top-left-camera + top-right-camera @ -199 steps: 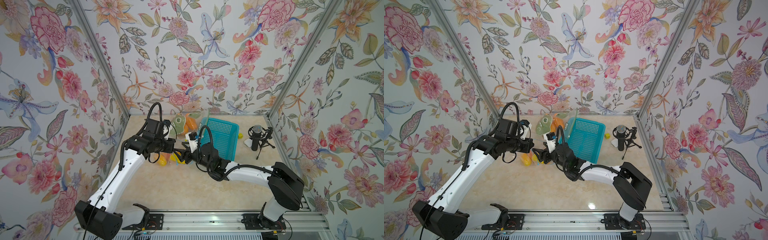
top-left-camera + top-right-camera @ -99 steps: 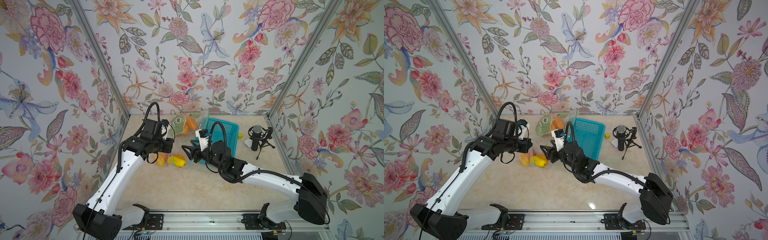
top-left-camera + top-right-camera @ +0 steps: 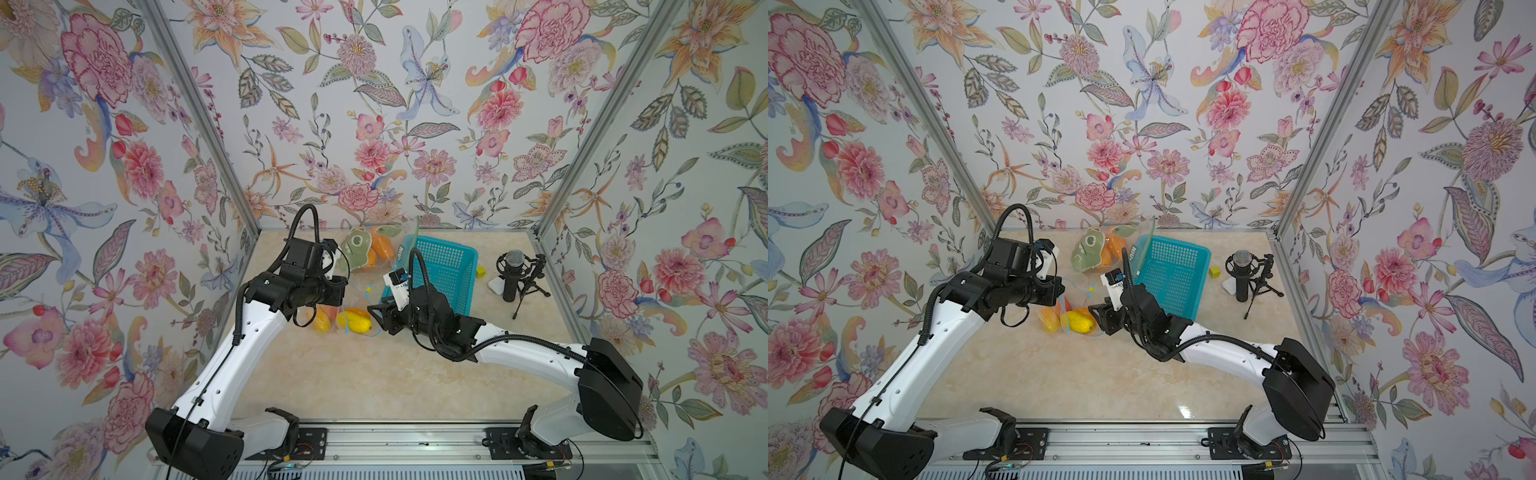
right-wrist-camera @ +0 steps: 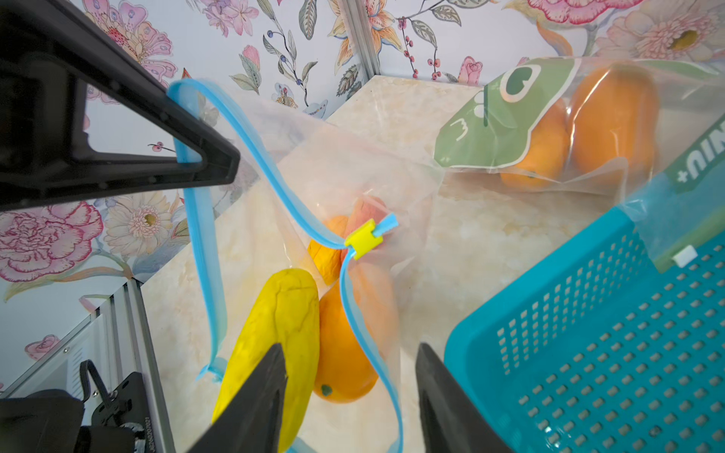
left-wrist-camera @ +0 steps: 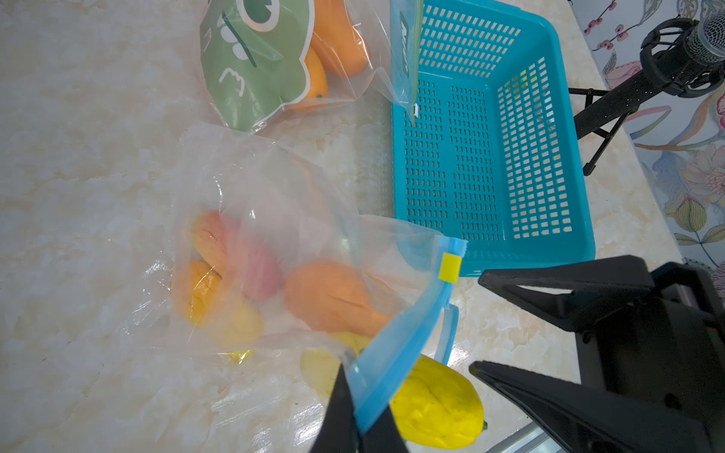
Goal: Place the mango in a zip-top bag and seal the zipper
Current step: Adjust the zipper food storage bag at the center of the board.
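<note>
Zip-top bag [image 5: 251, 196]: clear, on counter [image 3: 374, 374], mouth open, orange mangoes inside.
Yellow mango [image 4: 274, 333]: in the bag's mouth between the blue zipper tracks, partly out.
Left pincer [image 5: 359, 425]: clamped on one zipper track.
Right pincer [image 4: 349, 353]: jaws apart, empty, just beside the yellow mango.

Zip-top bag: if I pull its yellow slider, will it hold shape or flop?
Likely floppy: the zip-top bag film wrinkles and its zipper strip sags from the left gripper. The mangoes inside probably weigh it down, so it may not slide.
</note>
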